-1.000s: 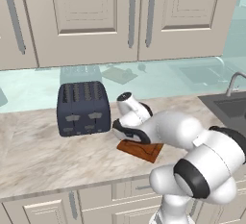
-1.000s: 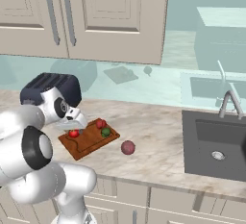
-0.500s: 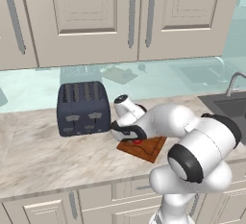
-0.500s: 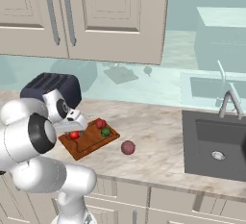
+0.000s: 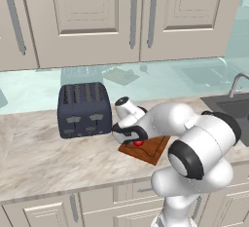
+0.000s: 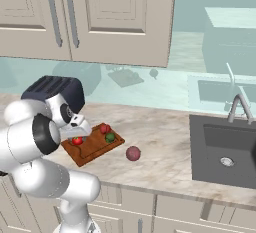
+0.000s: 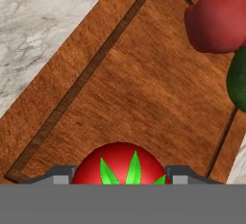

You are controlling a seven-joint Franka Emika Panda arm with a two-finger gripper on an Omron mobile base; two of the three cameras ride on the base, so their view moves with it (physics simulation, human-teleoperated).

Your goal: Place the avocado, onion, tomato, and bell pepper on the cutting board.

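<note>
My gripper (image 7: 120,176) is shut on the tomato (image 7: 120,163), a glossy red ball with a green leafy star, low over the near-left part of the cutting board (image 7: 144,83). The same tomato (image 6: 77,140) shows under my hand on the cutting board (image 6: 95,150). The red bell pepper (image 6: 104,128) and the dark-green avocado (image 6: 110,138) lie side by side at the board's far end, also the bell pepper (image 7: 218,18) and avocado (image 7: 238,79). The mauve onion (image 6: 133,153) rests on the counter, to the right of the board. In the left base view my gripper (image 5: 138,141) holds the tomato (image 5: 139,143) above the cutting board (image 5: 151,150).
A dark toaster (image 5: 83,109) stands just left of the board, close to my hand. The sink (image 6: 225,149) with its faucet (image 6: 239,106) is sunk into the counter at the right. Wall cabinets hang above the counter.
My elbow has swung outward and the hand with the tomato has stayed low over the board. The other vegetables have stayed put.
</note>
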